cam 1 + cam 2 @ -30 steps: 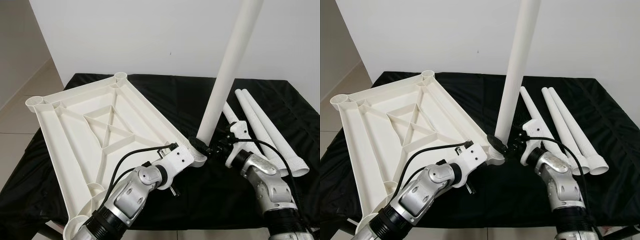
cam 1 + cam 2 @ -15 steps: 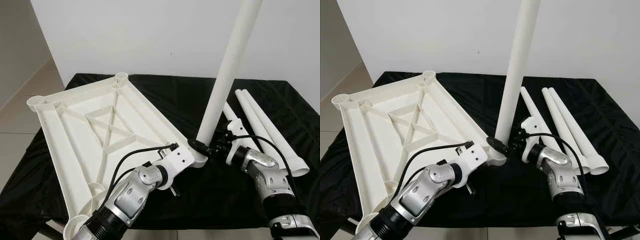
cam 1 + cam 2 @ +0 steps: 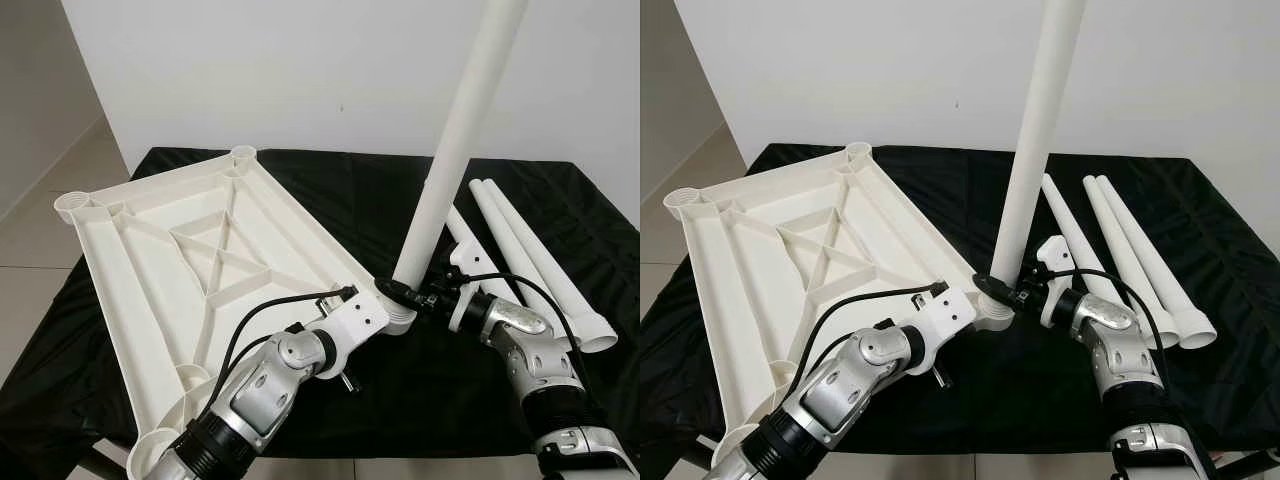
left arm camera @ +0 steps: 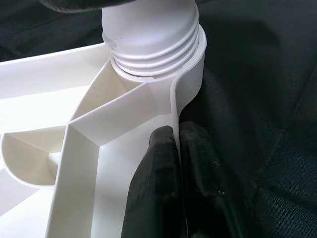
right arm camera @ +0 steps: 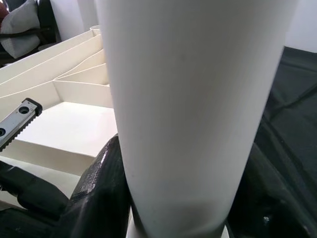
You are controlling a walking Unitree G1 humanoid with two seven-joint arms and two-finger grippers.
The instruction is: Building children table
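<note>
I have the white tabletop (image 3: 190, 270) lying upside down, ribs up, on the black-draped bench (image 3: 360, 190). One white leg (image 3: 445, 170) stands in the near right corner socket (image 4: 153, 44), leaning slightly; its threads show at the socket mouth, so I judge it not fully seated.

Right tool (image 3: 415, 297): closed around the leg's base, just above the socket. Left tool (image 4: 179, 148): pinched shut on the tabletop's rim wall, just beside that socket, steadying the corner.

Three spare legs (image 3: 540, 265) lie together on the cloth at my right, near the right arm.

Risks, as I judge them:
- Leg is off vertical; turning it so may cross-thread or jam it.
- The left grip is on a thin wall; torque from the right could slip it and let the tabletop swing.
- Right elbow sits close to the spare legs and could knock them off the bench.
</note>
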